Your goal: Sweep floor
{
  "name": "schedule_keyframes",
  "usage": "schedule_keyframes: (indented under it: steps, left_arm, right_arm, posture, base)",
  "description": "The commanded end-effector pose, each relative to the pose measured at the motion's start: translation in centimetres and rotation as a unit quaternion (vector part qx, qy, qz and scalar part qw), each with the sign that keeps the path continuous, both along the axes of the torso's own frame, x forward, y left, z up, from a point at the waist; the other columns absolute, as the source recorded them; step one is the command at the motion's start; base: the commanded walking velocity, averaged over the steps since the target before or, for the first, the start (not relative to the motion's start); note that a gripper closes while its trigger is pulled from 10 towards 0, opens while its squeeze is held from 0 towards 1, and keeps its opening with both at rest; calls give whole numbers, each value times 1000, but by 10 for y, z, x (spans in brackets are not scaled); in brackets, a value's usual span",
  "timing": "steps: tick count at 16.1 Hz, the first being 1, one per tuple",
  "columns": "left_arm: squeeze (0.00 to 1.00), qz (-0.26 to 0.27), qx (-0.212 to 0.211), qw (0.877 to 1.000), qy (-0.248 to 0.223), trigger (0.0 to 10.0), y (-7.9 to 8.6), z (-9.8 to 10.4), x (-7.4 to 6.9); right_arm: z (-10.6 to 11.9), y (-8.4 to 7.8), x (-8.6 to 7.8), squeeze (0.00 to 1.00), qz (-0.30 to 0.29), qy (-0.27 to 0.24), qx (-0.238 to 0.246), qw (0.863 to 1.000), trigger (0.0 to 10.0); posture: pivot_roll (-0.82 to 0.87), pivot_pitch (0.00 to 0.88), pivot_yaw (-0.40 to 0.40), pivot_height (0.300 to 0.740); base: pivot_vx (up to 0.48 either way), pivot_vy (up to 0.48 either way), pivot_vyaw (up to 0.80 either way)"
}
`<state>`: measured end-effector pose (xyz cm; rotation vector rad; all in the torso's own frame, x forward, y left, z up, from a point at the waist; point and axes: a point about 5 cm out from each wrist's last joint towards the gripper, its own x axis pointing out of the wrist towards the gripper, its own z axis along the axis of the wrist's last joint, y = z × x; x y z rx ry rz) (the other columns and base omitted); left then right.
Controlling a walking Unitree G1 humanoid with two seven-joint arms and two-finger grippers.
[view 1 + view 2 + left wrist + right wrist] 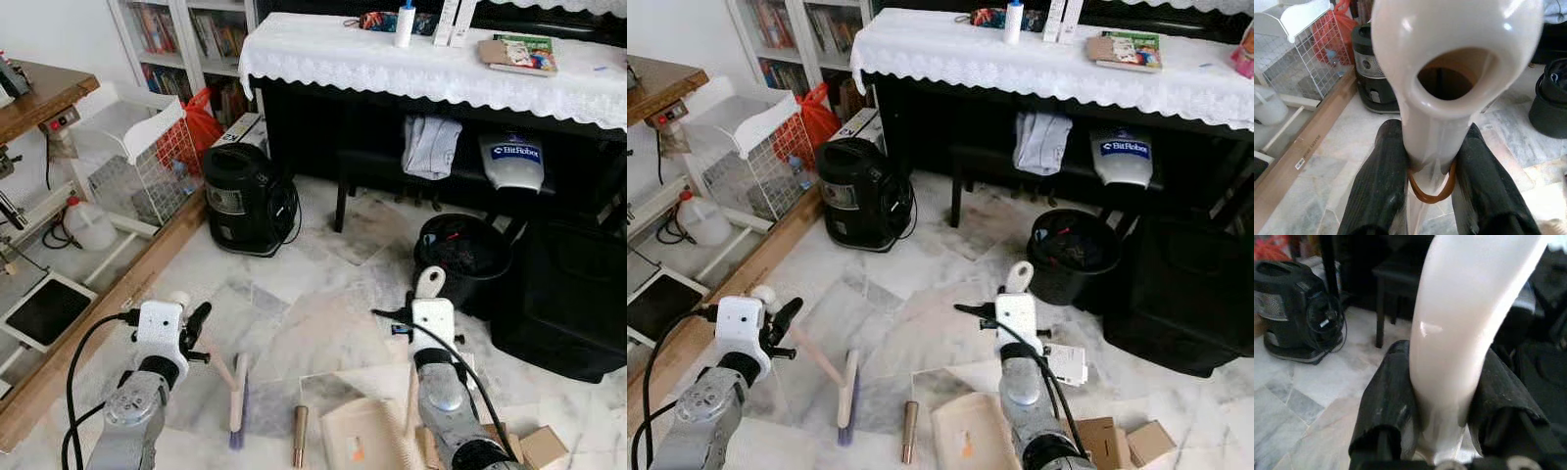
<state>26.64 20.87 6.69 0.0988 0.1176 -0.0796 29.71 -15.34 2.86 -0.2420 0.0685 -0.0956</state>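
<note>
L gripper [1430, 171] at 7 o'clock of head view, fingers [1376, 191] clamped on cream broom handle [1449, 73] w/ hang-hole at its end; an orange rubber band sits round the handle just below the grip. Handle runs down toward 5 o'clock to the broom head [236, 397], purple bristles touching marble floor [294, 284]. R gripper [1442, 416] at 5 o'clock, fingers pressed tight on the cream dustpan handle [428, 284]; dustpan tray [362, 436] rests on floor at 6 o'clock, just beside a small brown cylinder [300, 435]. Black vacuum-like appliance [245, 201] at 11 o'clock, black bin [465, 257] at 2 o'clock, cardboard bits [539, 446] near the R arm.
</note>
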Motion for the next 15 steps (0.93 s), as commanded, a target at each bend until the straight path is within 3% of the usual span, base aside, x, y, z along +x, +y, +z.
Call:
schedule_keyframes:
  steps: [1,5,9,15]
  left_arm:
    - [0,5,6,1000,-4,10000,2,1,1]
    - [0,5,5,1000,-5,10000,1,0,1]
    - [0,5,6,1000,-5,10000,2,-1,0]
    - [0,-3,2,1000,1,10000,-1,-3,-1]
  right_arm:
    - [14,-3,7,0,-1,-38,-16,999,10000]
    - [16,-1,9,0,4,-44,-22,999,10000]
    - [1,3,0,0,8,-8,-11,1000,10000]
    - [-13,-5,-8,0,-17,41,17,999,10000]
  posture:
    - [157,53,18,740]
    - [158,55,18,740]
    - [162,55,18,740]
    - [163,56,19,740]
  base:
    - [0,0,0]
    - [0,0,0]
    - [0,0,0]
    - [0,0,0]
